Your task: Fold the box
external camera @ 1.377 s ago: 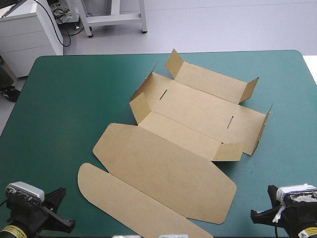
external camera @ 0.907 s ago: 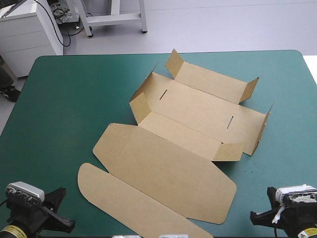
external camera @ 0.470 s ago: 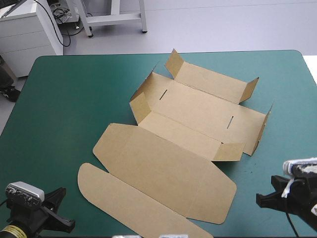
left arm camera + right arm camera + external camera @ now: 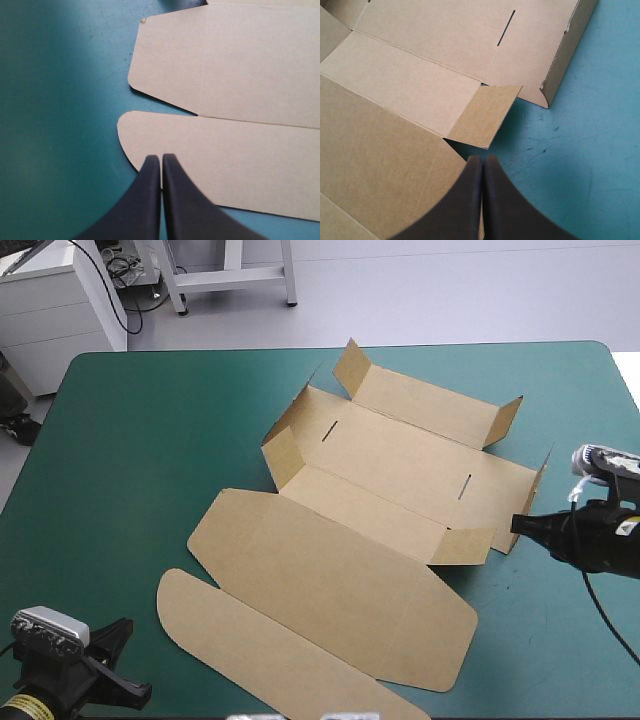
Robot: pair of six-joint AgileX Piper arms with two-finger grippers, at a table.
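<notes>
Two empty pincers sit closed, the left pincer (image 4: 161, 160) over bare table at the near-left corner, the right pincer (image 4: 482, 159) near a corner flap (image 4: 482, 117) of the box (image 4: 400, 470) spread mid-way across the counter (image 4: 130, 440), so that flap probably wants a gentle inward push along its crease.

Brown box (image 4: 400, 465) sits mid-worktop (image 4: 140, 440), angled. Far half: tray with side walls and corner tabs partly raised, two slots in the floor. Near half: lid panel (image 4: 330, 585) and rounded tuck flap (image 4: 250, 645) lie flat on the teal-green cover. Right claw (image 4: 520, 525) at right edge, tip just beside tray's near-right wall; contact unclear. Left claw (image 4: 140, 692) at near-left corner, well apart from box.
</notes>
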